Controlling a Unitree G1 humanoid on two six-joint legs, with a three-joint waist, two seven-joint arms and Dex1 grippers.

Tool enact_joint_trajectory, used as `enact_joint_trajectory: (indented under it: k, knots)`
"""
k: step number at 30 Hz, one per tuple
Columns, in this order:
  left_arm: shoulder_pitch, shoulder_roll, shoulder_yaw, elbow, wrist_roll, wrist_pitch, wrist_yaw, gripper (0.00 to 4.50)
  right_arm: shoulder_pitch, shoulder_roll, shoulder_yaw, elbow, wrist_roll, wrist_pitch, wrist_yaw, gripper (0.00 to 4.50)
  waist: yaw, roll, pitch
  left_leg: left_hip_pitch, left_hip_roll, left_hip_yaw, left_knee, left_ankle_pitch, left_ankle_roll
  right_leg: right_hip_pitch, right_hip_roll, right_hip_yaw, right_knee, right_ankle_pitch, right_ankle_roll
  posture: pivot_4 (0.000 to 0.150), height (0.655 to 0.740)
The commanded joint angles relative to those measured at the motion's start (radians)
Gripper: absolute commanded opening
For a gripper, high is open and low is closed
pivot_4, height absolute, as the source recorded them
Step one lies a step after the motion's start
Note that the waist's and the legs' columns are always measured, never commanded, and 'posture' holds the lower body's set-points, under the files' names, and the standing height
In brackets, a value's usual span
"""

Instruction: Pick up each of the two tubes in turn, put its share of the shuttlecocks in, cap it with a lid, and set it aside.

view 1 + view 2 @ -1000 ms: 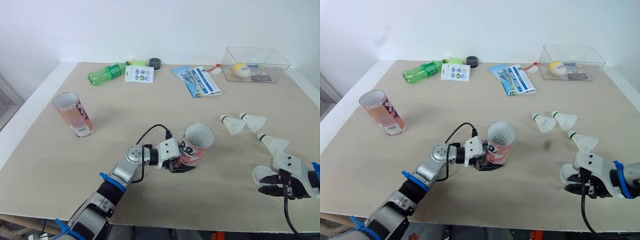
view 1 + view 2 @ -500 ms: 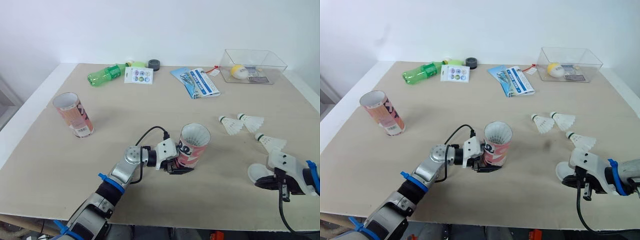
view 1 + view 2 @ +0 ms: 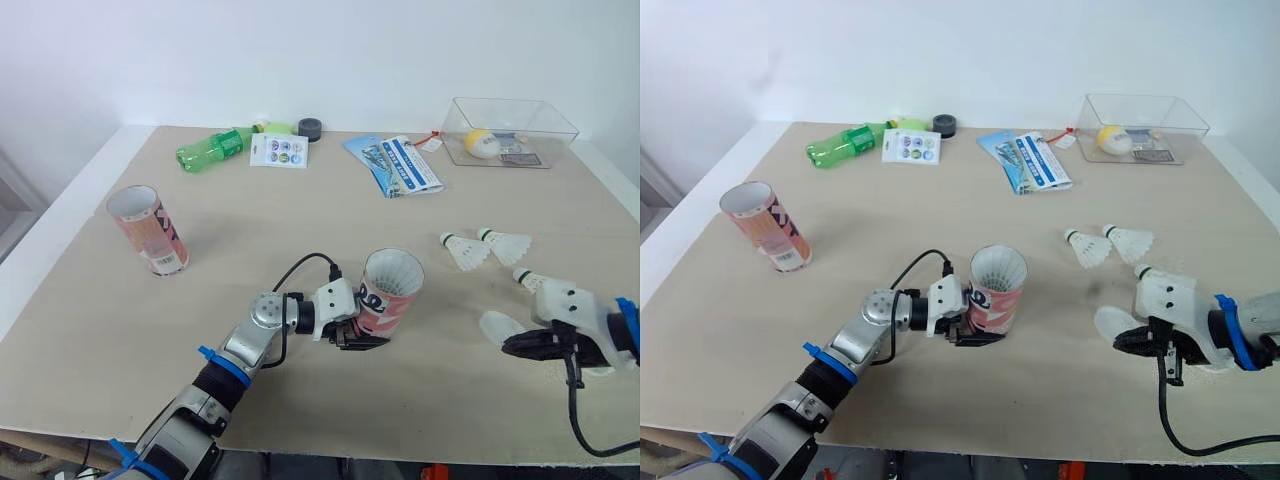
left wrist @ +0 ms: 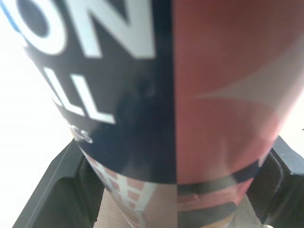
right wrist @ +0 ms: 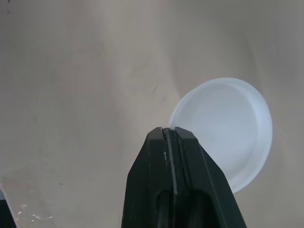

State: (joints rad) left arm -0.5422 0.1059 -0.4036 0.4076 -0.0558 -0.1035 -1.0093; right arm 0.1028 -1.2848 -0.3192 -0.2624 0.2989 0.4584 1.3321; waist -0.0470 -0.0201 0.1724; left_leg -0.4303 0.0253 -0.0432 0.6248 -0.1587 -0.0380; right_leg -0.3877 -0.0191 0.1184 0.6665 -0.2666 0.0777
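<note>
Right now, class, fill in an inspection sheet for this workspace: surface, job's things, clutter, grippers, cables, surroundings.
Surface: beige table, flat.
Job's things: held tube; second tube upright; shuttlecocks lying loose; lid.
Clutter: green bottle, sticker card, tape roll, leaflets, clear box.
Grippers: left gripper part open around held tube; right gripper shut on lid's rim.
Cables: black cable loops at left wrist; second cable trails from right gripper.
Surroundings: white wall.

Centre tube point(image 3: 389, 292) between left tube point(image 3: 146, 229) and shuttlecocks point(image 3: 465, 249); lid point(image 3: 497, 326) before the shuttlecocks
</note>
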Motion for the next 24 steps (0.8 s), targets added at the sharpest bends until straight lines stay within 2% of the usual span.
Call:
enact_joint_trajectory:
  k: [1, 5, 9, 15, 17, 21, 24]
  knots:
    - [-0.007, 0.008, -0.010, 0.059, 0.036, 0.025, 0.018, 3.55, -0.090, -0.032, -0.039, -0.020, 0.019, -0.061, 0.015, 0.03, 0.000, 0.000, 0.000, 0.000, 0.000, 0.000, 0.000, 0.000, 0.000, 0.000, 0.000, 0.000, 0.000, 0.000, 0.000, 0.150, 0.7400]
    - [-0.027, 0.002, -0.001, 0.079, 0.024, 0.061, 0.011, 3.55, -0.262, -0.045, 0.012, 0.005, 0.025, -0.163, 0.036, 0.03, -0.001, 0.001, 0.000, 0.000, -0.001, 0.000, 0.000, 0.000, 0.000, 0.000, -0.001, 0.000, 0.000, 0.001, 0.000, 0.150, 0.7400]
    - [-0.049, -0.003, 0.002, 0.095, 0.016, 0.088, -0.007, 3.55, -0.503, -0.052, 0.128, 0.036, 0.033, -0.245, 0.098, 0.03, -0.002, 0.002, 0.000, 0.001, -0.002, 0.003, 0.000, 0.000, 0.000, 0.000, -0.004, -0.001, 0.000, 0.001, 0.000, 0.150, 0.7400]
    - [-0.090, -0.007, -0.002, 0.130, 0.029, 0.118, -0.016, 3.55, -0.905, 0.019, 0.359, 0.041, 0.044, -0.232, 0.256, 0.03, -0.002, 0.002, 0.000, 0.000, -0.002, 0.005, -0.001, 0.000, 0.000, -0.002, -0.006, -0.001, -0.002, 0.001, 0.001, 0.150, 0.7400]
    - [-0.109, -0.010, -0.005, 0.151, 0.044, 0.113, 0.002, 3.55, -1.008, 0.051, 0.429, 0.040, 0.092, -0.179, 0.280, 0.03, 0.000, 0.001, 0.000, 0.000, -0.002, 0.004, -0.002, 0.000, 0.000, -0.002, -0.006, -0.001, -0.002, 0.001, 0.001, 0.150, 0.7400]
    - [-0.123, -0.025, -0.001, 0.178, 0.047, 0.110, 0.026, 3.55, -1.106, 0.124, 0.498, 0.042, 0.169, -0.086, 0.282, 0.03, 0.001, 0.001, 0.001, -0.001, -0.002, 0.004, -0.002, 0.000, 0.000, -0.002, -0.006, -0.001, -0.002, 0.001, 0.000, 0.150, 0.7400]
    - [-0.112, -0.025, -0.006, 0.173, 0.053, 0.106, 0.031, 3.55, -1.106, 0.106, 0.540, 0.033, 0.187, -0.064, 0.282, 0.03, 0.003, 0.001, 0.001, -0.001, -0.002, 0.005, -0.001, 0.000, 0.000, -0.002, -0.007, -0.001, -0.002, 0.001, 0.001, 0.150, 0.7400]
